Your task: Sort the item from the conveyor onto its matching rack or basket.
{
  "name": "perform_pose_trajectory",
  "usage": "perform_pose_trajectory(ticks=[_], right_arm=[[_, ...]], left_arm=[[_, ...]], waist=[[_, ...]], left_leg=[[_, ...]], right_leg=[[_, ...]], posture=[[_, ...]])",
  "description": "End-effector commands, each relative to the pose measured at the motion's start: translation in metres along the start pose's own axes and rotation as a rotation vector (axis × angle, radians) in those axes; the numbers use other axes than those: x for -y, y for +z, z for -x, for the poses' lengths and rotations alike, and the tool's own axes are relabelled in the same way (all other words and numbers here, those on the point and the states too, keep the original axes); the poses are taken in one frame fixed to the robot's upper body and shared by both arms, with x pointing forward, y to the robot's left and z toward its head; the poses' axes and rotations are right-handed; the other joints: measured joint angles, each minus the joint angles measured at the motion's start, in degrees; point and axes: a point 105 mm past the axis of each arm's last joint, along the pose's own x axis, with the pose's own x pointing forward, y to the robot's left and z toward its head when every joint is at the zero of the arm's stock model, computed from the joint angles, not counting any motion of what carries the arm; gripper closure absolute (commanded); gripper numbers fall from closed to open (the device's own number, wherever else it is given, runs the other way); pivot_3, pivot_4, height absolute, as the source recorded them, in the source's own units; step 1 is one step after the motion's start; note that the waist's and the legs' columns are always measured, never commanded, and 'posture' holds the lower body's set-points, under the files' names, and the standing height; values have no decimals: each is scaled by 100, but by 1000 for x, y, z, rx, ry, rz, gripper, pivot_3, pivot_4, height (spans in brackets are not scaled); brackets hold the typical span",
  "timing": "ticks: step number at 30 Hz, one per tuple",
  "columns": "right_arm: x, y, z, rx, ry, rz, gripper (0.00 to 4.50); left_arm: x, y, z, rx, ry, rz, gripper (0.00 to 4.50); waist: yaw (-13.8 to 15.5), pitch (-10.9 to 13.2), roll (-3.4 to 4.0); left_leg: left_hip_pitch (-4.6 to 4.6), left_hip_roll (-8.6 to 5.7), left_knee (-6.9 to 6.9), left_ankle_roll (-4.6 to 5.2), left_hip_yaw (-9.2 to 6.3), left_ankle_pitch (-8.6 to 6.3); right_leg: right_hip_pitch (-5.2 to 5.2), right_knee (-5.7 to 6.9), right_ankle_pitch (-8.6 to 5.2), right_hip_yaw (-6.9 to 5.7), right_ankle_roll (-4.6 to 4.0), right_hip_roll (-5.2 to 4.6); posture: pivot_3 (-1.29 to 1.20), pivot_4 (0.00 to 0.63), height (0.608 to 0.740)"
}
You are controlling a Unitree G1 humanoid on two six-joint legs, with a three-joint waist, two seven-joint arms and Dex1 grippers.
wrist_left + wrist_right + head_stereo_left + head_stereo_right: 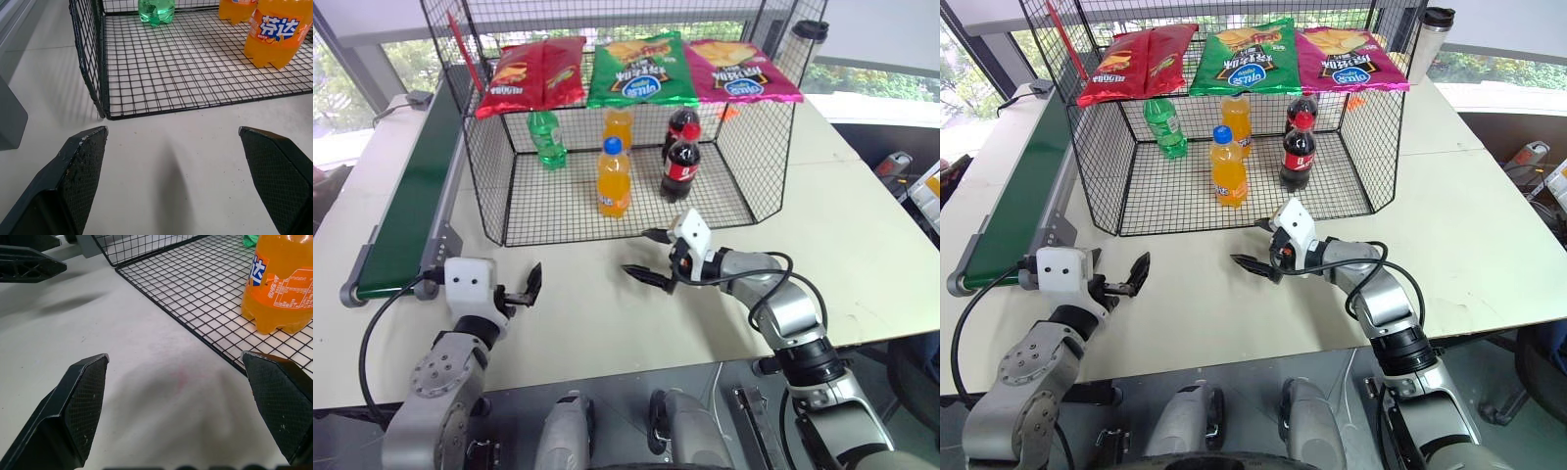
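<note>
Near edge of the table (862, 255): my left gripper (523, 289) hangs just above the bare top, its jaws spread wide, nothing between them and nothing touched. It sits just off the near end of the conveyor (406, 201). My right gripper (651, 257) hovers near the table's middle, jaws likewise wide apart and empty, pointing toward my left; its fingertips (83, 396) stand clear of the surface and just short of the open front edge of the black wire cage (499, 166).

Conveyor: runs along the table's left edge; I see no bottle on its belt.

Cage, farther back: an orange bottle (613, 178) stands upright near the front of the grid floor, a cola bottle (680, 164) beside it. Behind them stand a second orange bottle (619, 125) and a second cola bottle (681, 122). The green soda bottle (546, 139) stands in the rear left corner; its cap is hidden behind the red chip bag (530, 73). Green (641, 69) and magenta (739, 70) bags hang alongside.
</note>
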Motion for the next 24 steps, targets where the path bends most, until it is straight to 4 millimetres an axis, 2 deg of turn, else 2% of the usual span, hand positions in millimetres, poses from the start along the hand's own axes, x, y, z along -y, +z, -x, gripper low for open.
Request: perform_pose_trajectory(ticks=[1,8,11,19,24], right_arm=[[-2,12,1,35,8,41,0],[-1,12,0,34,15,44,0],[-2,14,-1,35,25,48,0],[-16,29,0,68,144,81,0],[-26,40,1,98,222,87,0]], left_arm=[[2,14,2,52,-5,-23,44],[2,21,3,82,-2,-31,44],[-4,25,5,99,25,-74,44],[-37,47,19,164,139,-89,44],[-65,51,30,162,229,-87,44]], waist=[[1,0,0],[0,0,0],[0,0,0],[-2,0,0],[-4,0,1]], left_leg=[[0,0,0,0,0,0],[0,0,0,0,0,0],[0,0,0,0,0,0],[0,0,0,0,-1,0],[0,0,0,0,-2,0]], right_leg=[[0,0,0,0,0,0],[0,0,0,0,0,0],[0,0,0,0,0,0],[0,0,0,0,0,0],[0,0,0,0,1,0]], posture=[[0,150,740],[0,150,740],[0,150,740],[0,150,740],[0,150,740]])
